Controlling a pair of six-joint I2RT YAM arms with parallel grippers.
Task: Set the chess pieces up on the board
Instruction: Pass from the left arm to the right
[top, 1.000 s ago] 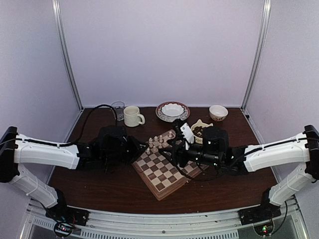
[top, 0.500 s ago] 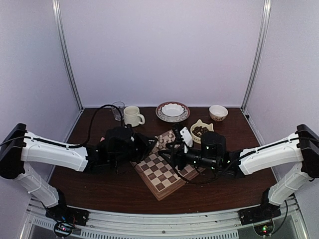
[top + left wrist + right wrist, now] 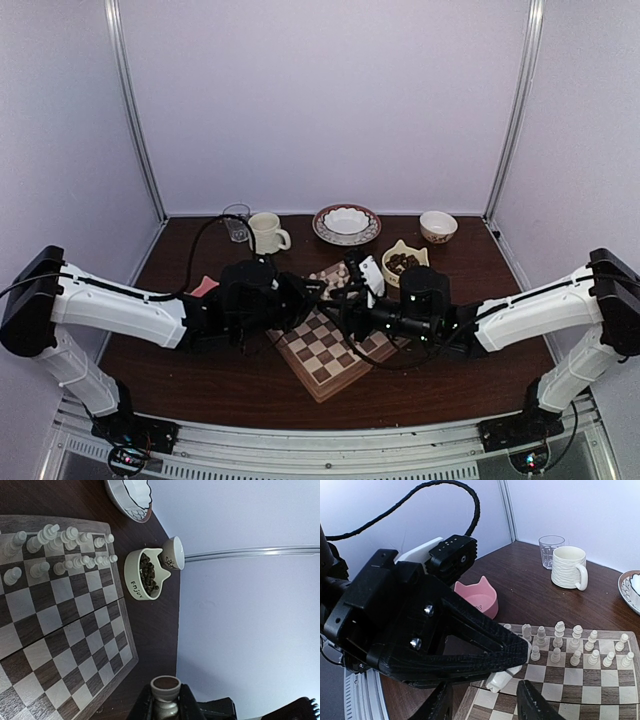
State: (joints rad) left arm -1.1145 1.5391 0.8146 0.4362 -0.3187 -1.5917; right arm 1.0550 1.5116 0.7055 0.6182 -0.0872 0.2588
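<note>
- The chess pieces (image 3: 65,550) are pale cream and stand upright in two rows on the squares along one edge of the board (image 3: 65,645), the edge nearest the plate and mug.
- One more pale chessman (image 3: 166,692) is off the squares. It is clamped between the fingers of the left claw (image 3: 166,702), with its round dark base facing the left wrist camera.
- In the right wrist view, this chessman (image 3: 502,679) pokes out below the tip of the left claw, above a corner of the board (image 3: 580,690).
- The right claw (image 3: 487,702) faces the left one, its two fingers (image 3: 534,702) standing apart. The clamped chessman sits just above the gap between them. I cannot tell whether those fingers touch it.
- The board lies turned at an angle in the middle of the dark brown bench (image 3: 250,385), and both arms reach in over it from either side.
- A cream cat-eared bowl (image 3: 136,587) marked "Enjoy" stands just beside the board and holds small dark pieces. What they are I cannot tell.
- A small patterned bowl (image 3: 172,555) stands just beyond it.
- A pink cat-eared bowl (image 3: 480,597) stands on the bench at the board's other side.
- Along the far edge of the bench stand a clear glass (image 3: 550,547), a ribbed cream mug (image 3: 568,567), and a patterned plate (image 3: 322,232) with a white bowl on it.
</note>
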